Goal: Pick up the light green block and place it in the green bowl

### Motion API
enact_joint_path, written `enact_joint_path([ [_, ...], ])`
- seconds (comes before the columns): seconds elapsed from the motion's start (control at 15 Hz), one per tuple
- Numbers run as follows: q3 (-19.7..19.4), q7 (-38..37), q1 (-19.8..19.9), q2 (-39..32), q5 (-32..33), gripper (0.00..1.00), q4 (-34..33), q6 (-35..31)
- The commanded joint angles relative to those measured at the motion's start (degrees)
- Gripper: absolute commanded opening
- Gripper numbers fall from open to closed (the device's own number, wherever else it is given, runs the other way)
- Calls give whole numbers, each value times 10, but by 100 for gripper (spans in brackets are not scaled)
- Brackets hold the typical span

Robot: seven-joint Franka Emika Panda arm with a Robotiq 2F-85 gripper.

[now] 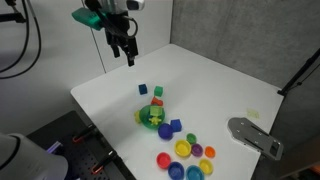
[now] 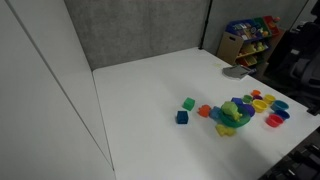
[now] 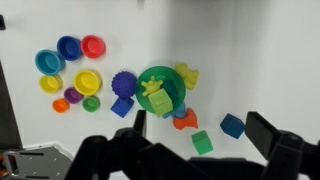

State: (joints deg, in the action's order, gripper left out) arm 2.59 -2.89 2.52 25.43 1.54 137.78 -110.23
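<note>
The green bowl (image 3: 162, 72) stands mid-table and shows in both exterior views (image 1: 142, 119) (image 2: 226, 126). The light green block (image 3: 160, 101) lies inside it, on top of other small toys, beside a yellow star shape (image 3: 150, 87). A darker green cube (image 3: 202, 143) and a blue cube (image 3: 232, 125) lie on the table beyond the bowl. My gripper (image 3: 200, 127) is open and empty. It hangs well above the table (image 1: 125, 52).
An orange toy (image 3: 182, 119), a yellow toy (image 3: 188, 75), a purple spiky ball (image 3: 123, 84) and another blue cube (image 3: 122, 107) ring the bowl. Several small coloured bowls (image 3: 70, 65) cluster beyond. A grey object (image 1: 255, 136) lies near the table edge. A toy shelf (image 2: 250, 38) stands behind.
</note>
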Motion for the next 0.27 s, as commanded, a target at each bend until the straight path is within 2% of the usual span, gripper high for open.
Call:
enact_joint_path([
  [0.0, -7, -7, -8, 42, 4, 100, 3, 62],
  [0.07, -5, -13, -7, 21, 6, 100, -6, 35],
  [0.2, -5, -12, -8, 34, 6, 100, -1, 54],
])
